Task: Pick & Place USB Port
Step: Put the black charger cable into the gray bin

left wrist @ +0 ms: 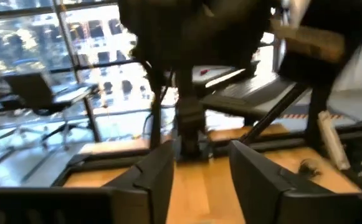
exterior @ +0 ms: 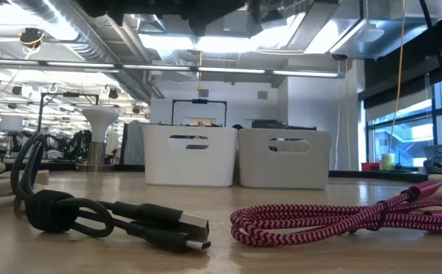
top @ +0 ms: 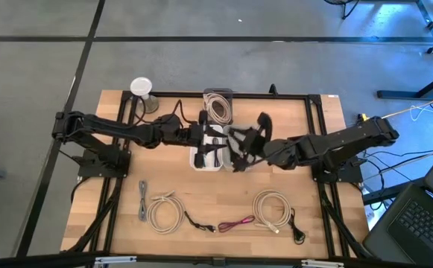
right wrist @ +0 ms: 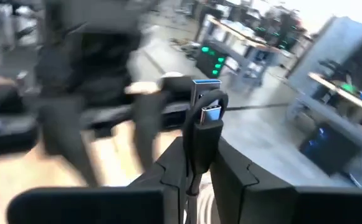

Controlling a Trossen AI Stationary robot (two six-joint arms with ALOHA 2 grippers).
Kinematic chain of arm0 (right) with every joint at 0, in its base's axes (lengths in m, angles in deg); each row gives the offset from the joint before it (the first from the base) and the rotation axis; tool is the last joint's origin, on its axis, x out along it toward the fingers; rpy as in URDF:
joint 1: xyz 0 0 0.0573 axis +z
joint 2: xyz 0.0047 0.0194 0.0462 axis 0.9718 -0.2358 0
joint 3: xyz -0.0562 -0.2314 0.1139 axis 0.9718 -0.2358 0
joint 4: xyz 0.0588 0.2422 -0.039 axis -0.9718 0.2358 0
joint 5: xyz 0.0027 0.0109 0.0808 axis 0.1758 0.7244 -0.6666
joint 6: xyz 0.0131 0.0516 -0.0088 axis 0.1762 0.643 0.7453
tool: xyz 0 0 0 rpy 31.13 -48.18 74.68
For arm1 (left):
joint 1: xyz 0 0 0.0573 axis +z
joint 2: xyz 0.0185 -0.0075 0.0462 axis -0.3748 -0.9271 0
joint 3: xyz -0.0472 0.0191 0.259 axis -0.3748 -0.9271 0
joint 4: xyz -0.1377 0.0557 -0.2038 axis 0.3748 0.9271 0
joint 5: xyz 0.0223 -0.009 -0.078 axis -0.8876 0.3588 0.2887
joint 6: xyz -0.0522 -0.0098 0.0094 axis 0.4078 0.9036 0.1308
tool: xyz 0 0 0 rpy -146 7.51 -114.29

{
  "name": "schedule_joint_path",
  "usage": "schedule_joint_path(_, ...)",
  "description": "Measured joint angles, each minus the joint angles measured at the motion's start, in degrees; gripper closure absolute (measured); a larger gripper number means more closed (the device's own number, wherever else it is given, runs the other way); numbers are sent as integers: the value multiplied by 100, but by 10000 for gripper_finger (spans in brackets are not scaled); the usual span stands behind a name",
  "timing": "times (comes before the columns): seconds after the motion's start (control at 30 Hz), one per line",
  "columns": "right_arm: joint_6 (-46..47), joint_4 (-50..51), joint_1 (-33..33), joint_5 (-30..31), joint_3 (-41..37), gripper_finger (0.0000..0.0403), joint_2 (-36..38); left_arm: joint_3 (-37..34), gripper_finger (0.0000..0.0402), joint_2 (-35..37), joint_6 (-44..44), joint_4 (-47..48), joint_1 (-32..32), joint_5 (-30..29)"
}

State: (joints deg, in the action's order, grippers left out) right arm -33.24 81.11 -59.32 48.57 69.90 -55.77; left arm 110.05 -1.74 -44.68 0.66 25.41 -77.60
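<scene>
My right gripper [top: 240, 151] hovers over the two white bins [exterior: 236, 156] at mid-table, shut on a black USB cable [right wrist: 204, 118]. The cable's plugs stick out past the fingertips in the right wrist view, and a loop of it [top: 263, 123] shows beside the gripper from above. My left gripper [top: 217, 140] reaches in from the left over the left-hand bin [top: 201, 160]. It is open and empty [left wrist: 199, 180] and faces the right arm. A third bin [top: 217, 106] at the far edge holds a coiled pale cable. My right gripper pinches the black cable between its two fingers [right wrist: 227, 171] a short way below the plug end [right wrist: 209, 114]. Several strands seem to run through the gap. The cable is lifted clear of the table, with the plugs standing out beyond the fingertips.
Near the table's front edge lie two coiled white cables [top: 164, 212] [top: 272, 207], a grey one [top: 141, 199], a black cable with a USB plug [exterior: 129, 217] and a magenta braided one [exterior: 327, 219]. A white cup-like object [top: 141, 88] stands at the far left corner.
</scene>
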Motion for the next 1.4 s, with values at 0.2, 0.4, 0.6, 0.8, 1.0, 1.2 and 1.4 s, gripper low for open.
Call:
schedule_joint_path(0.2, 2099, 1118, -562, -875, 4, 353, 372, -2, 221, 46, -205, 150, 7, -847)
schedule_joint_path(0.4, 3831, 2013, -1893, -3012, 4, 353, 329, -2, 218, 52, -63, 96, 2, -1062)
schedule_joint_path(0.6, 4572, 2881, -2993, -4023, 4, 353, 98, -2, 217, 52, 35, 154, 2, -1080)
schedule_joint_path(0.8, 4912, 3524, -3334, -4377, 4, 353, -295, -2, 217, 52, 35, 154, 6, -1081)
schedule_joint_path(1.0, 4963, 3455, -3210, -4378, 4, 353, -937, -4, 217, 53, 37, 409, -25, -1080)
schedule_joint_path(1.2, 4948, 3460, -2910, -4546, 4, 353, -1638, -7, 217, 52, 35, 752, -79, -1085)
schedule_joint_path(1.4, 4946, 3411, -2758, -4548, 4, 353, -2091, -7, 217, 52, 35, 741, -75, -1090)
